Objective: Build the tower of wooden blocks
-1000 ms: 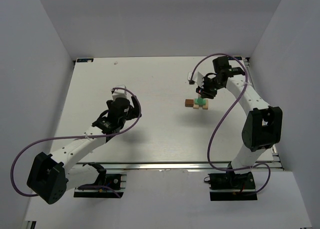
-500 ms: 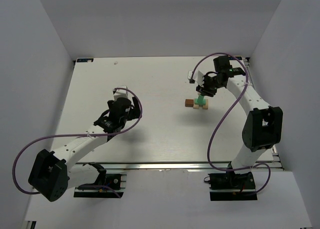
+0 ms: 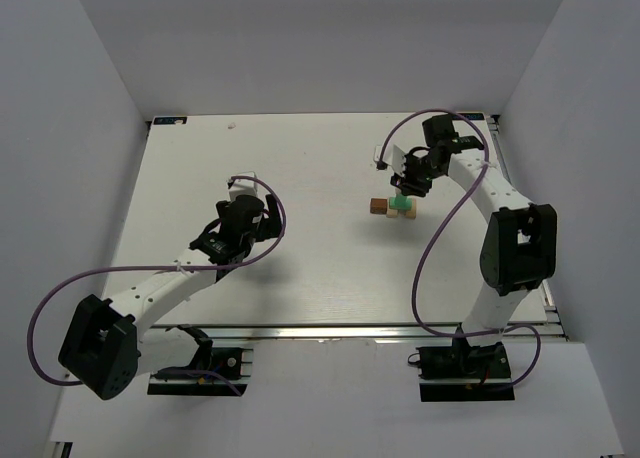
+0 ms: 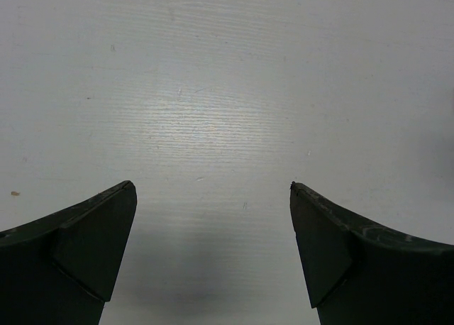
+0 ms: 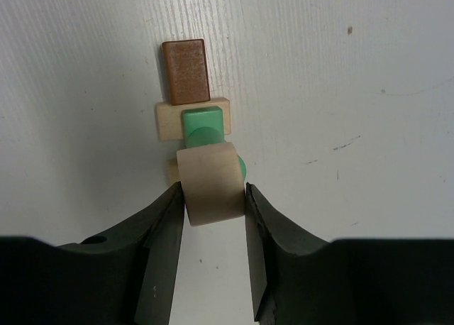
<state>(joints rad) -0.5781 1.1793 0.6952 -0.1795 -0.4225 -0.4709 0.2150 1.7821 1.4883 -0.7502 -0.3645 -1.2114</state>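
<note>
- The wood block tower stands part-built on the far right of the table. A mint green block sits on a pale tan slab, and the dark brown block lies just beside the slab.
- A rounded pale tan block hangs over the green pieces, pinched on both sides by the right pincer, which is nearly closed.
- The step in hand looks like placing this block. It needs lowering squarely, then a gentle release.
- The left pincer gapes wide over bare table, holding nothing, well apart from the tower.
</note>
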